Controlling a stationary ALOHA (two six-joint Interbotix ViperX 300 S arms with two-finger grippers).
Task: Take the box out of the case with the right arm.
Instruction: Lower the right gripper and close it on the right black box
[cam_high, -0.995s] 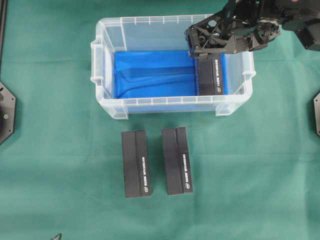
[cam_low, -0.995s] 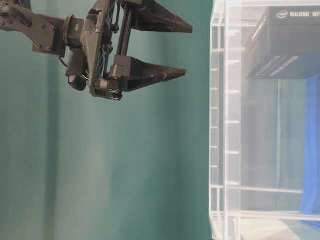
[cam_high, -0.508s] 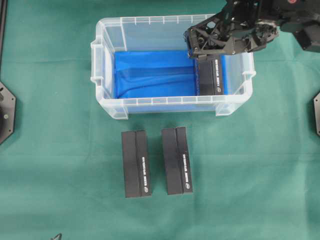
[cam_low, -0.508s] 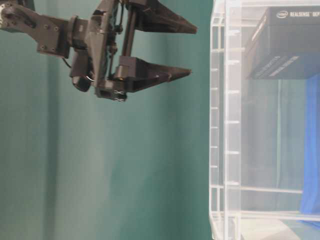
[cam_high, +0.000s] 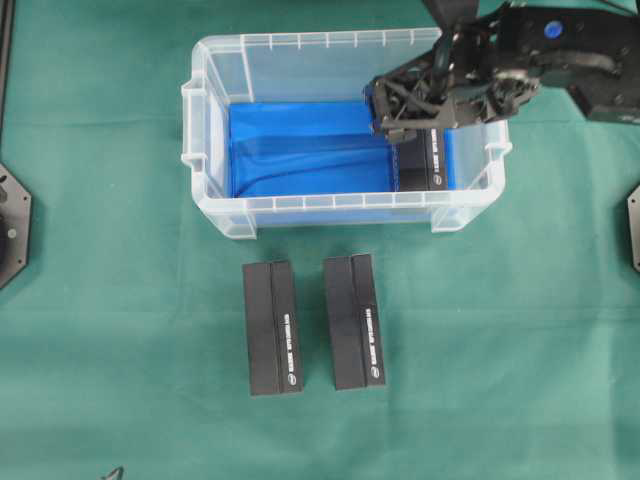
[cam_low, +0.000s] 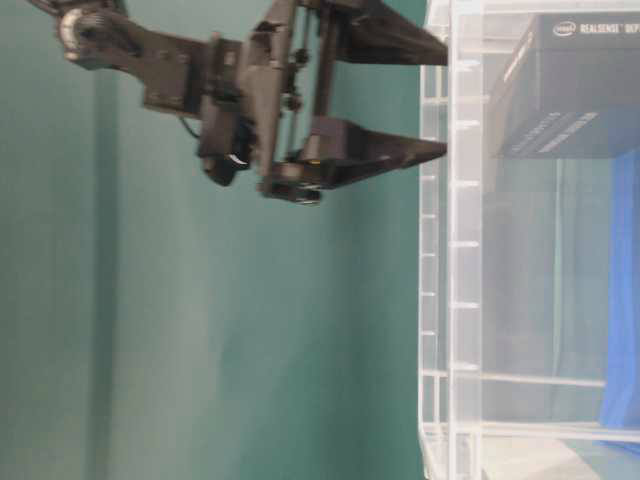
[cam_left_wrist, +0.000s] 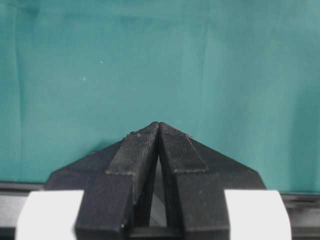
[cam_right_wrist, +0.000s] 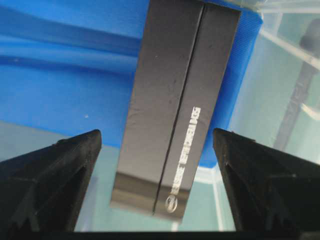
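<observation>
Right gripper (cam_right_wrist: 157, 145) spread wide above box (cam_right_wrist: 180, 105), by case (cam_high: 300, 205) right wall; left gripper (cam_left_wrist: 159, 129) pressed together

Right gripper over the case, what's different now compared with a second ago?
The right gripper, open, has moved further over the case and toward the box inside it; in the table-level view its tips now reach the case's wall. It has taken hold of nothing. The box, the case, the two boxes on the cloth and the shut left gripper stayed as they were.
</observation>
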